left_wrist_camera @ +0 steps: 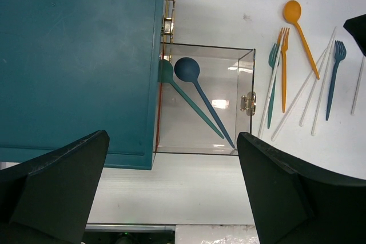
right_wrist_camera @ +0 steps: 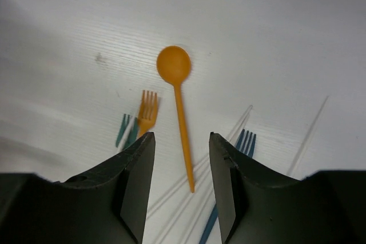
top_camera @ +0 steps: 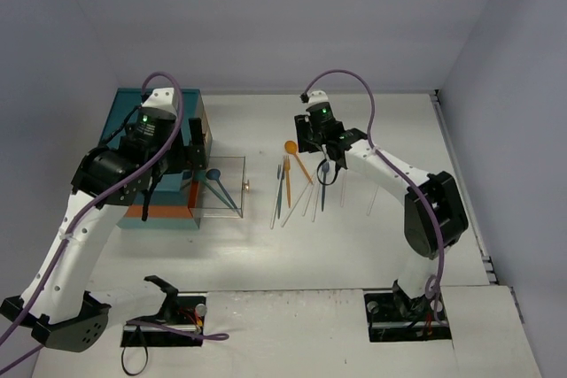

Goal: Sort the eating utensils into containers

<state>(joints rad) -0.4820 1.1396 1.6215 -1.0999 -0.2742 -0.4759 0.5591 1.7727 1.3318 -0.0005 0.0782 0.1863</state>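
On the white table (top_camera: 354,254), a boxy teal chest (left_wrist_camera: 74,55) lies under the left tool (left_wrist_camera: 172,141), whose jaws are wide apart. Ahead of it, the chest's clear drawer (left_wrist_camera: 247,78) holds a dark blue plastic spoon (left_wrist_camera: 187,70) and a teal plastic spoon (left_wrist_camera: 197,110). The right tool (right_wrist_camera: 182,136), jaws apart and empty, hangs over a slim orange plastic spoon (right_wrist_camera: 174,67).

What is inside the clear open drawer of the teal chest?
A dark blue plastic spoon and a teal plastic spoon lie inside the clear drawer; the teal chest hides the drawer's rear end.
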